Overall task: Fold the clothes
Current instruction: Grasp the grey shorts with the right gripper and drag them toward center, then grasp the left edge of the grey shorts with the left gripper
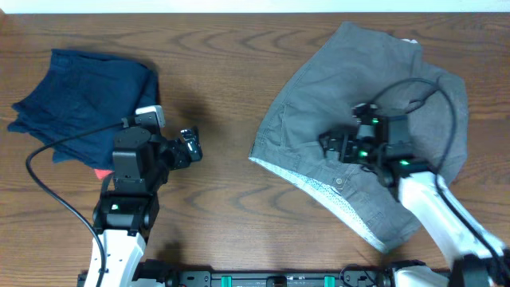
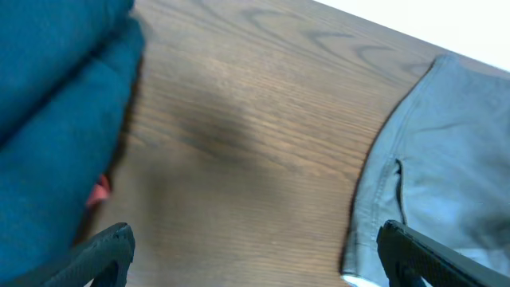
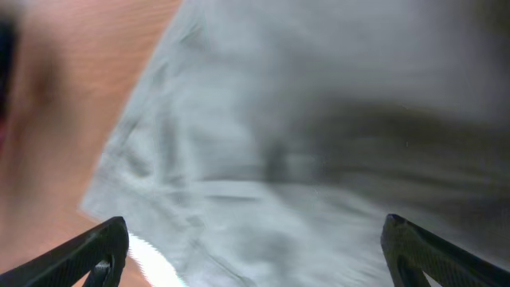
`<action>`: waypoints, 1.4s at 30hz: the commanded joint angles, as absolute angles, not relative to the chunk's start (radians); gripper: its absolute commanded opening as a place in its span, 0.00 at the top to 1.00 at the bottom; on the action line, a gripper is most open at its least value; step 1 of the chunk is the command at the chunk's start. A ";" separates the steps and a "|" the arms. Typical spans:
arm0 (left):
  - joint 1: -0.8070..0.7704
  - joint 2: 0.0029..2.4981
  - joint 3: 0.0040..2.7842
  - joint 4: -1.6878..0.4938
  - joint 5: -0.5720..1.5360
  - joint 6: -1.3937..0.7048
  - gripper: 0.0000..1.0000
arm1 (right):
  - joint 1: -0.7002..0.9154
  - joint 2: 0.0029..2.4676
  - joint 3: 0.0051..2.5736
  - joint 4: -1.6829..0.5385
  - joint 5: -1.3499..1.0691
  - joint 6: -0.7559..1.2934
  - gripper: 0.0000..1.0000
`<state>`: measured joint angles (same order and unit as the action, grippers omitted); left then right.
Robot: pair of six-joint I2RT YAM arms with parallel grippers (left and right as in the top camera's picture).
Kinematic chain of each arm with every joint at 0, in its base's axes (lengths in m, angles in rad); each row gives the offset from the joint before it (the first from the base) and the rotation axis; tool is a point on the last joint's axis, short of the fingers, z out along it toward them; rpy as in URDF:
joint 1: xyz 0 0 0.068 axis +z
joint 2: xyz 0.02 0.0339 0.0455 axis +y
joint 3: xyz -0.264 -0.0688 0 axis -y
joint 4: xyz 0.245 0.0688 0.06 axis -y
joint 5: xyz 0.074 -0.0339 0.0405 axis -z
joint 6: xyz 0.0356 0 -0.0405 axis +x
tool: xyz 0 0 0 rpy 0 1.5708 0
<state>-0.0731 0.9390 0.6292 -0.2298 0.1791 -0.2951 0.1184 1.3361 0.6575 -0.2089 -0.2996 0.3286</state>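
The grey shorts (image 1: 335,104) lie spread on the right half of the table, with the pale waistband lining (image 1: 319,190) along their lower left edge. My right gripper (image 1: 331,145) is open and hovers over the middle of the shorts; its wrist view shows blurred grey cloth (image 3: 303,135) between the fingers (image 3: 255,247). My left gripper (image 1: 191,146) is open and empty over bare wood, between the navy garment and the shorts. Its wrist view shows the shorts' left edge (image 2: 446,159) at the right, between and beyond the fingers (image 2: 255,255).
A folded dark navy garment (image 1: 80,104) lies at the back left, also in the left wrist view (image 2: 56,104), with a small red bit (image 1: 100,171) at its near edge. Bare wooden table (image 1: 223,88) lies between the two garments. Black cables trail from both arms.
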 commanded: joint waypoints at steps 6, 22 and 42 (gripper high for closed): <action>-0.167 1.110 0.645 -0.208 0.281 -0.411 0.02 | -0.081 1.103 0.661 -0.483 -0.104 0.212 0.01; -0.418 1.610 0.646 0.153 0.352 -0.609 0.02 | -0.161 1.075 0.660 -0.693 -0.109 0.216 0.01; -0.502 1.661 0.646 0.275 0.320 -0.615 0.81 | -0.161 1.075 0.660 -0.700 -0.109 0.231 0.01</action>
